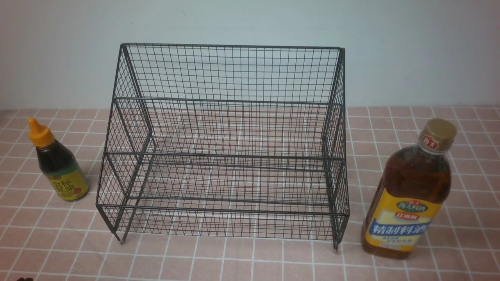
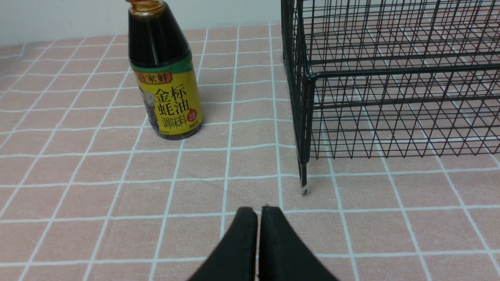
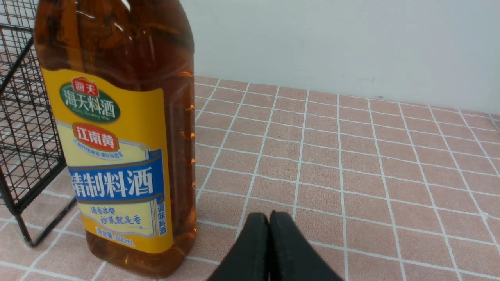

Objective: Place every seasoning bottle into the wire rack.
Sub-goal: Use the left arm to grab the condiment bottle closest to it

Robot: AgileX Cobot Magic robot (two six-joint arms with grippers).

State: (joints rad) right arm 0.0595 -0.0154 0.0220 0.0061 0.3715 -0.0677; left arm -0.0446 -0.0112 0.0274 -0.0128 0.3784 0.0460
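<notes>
The black wire rack stands in the middle of the table, both tiers empty. The small dark-sauce bottle with orange pointed cap stands upright to its left, also in the left wrist view. The tall amber bottle with gold cap stands upright to the rack's right, also in the right wrist view. My left gripper is shut and empty, near the rack's front left leg. My right gripper is shut and empty, beside the tall bottle's base. Only a dark tip of my left gripper shows in the front view.
The table wears a pink checked cloth. A pale wall rises right behind the rack. The rack's side stands close to the tall bottle.
</notes>
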